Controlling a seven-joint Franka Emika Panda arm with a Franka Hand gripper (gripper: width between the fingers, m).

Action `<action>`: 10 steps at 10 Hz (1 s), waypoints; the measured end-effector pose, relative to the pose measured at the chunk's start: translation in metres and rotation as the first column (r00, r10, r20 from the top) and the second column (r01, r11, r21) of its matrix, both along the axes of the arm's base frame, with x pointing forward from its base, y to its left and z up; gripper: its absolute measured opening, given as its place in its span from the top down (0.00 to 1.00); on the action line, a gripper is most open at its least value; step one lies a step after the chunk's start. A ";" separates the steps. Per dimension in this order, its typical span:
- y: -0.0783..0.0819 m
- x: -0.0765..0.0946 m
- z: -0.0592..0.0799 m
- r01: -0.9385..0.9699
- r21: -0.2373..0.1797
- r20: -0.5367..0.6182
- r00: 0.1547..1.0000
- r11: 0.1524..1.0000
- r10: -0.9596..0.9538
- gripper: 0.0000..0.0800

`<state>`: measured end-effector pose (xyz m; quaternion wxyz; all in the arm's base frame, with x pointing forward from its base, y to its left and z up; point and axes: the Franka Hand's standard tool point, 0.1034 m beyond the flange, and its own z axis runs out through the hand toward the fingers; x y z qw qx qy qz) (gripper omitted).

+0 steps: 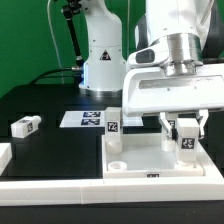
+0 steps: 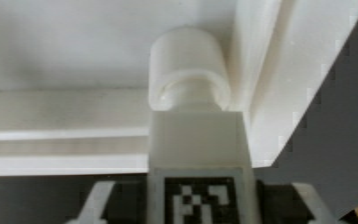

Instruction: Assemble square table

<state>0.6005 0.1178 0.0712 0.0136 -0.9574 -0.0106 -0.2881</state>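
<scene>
One small white tagged block leg is clamped in the pincer near one corner of the large white square plastic top; another leg stands upright by its far edge.

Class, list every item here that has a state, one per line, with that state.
gripper: shut on held leg
held leg: upright, at a tabletop corner
second leg: upright at the tabletop's far corner
third leg: lying loose, apart
tabletop: flat, rim up
</scene>
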 end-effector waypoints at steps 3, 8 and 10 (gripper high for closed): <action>0.000 0.000 -0.001 -0.010 -0.007 -0.002 1.000 1.000 0.010 0.35; 0.000 0.000 -0.001 -0.017 -0.011 -0.002 1.000 1.000 0.017 0.19; 0.000 0.000 -0.001 -0.019 -0.013 -0.002 1.000 1.000 0.019 0.19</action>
